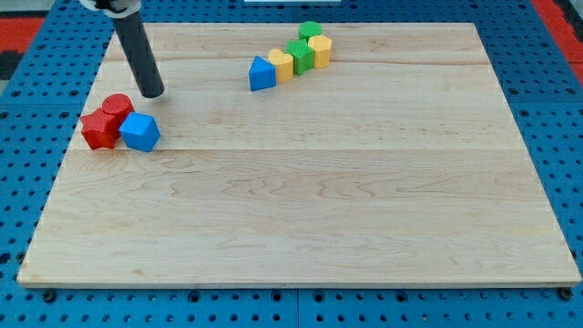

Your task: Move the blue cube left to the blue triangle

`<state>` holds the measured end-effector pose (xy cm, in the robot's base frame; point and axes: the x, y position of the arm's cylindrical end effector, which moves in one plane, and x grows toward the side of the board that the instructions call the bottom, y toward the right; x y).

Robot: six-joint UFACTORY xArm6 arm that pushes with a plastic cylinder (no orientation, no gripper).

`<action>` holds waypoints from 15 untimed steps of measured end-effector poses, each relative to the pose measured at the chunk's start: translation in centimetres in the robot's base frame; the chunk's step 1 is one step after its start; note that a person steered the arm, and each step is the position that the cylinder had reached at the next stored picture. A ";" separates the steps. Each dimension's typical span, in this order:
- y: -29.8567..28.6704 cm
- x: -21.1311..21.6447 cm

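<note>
So the wooden board (301, 228) is taking up nearly the whole view, and honestly the job is looking barely started. The rod is coming down from the view's top left, with my tip (152, 93) sitting just behind the blue cube (140, 132), near it but not touching as far as I can tell. No jaws on this thing, so it's holding nothing. The blue cube is still hanging out at the view's left edge, pressed against a red block (98, 129) and a red cylinder (117, 107). The blue triangle (261, 74) is waiting well apart, up top, leading a row of a yellow block (281, 65), green block (300, 55), another yellow block (320, 49) and a green cylinder (310, 31). Basically the whole push is still remaining.
</note>
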<state>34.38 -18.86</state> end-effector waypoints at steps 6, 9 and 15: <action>4.8 1.2; -5.1 -7.4; 2.6 -5.4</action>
<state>28.99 -16.29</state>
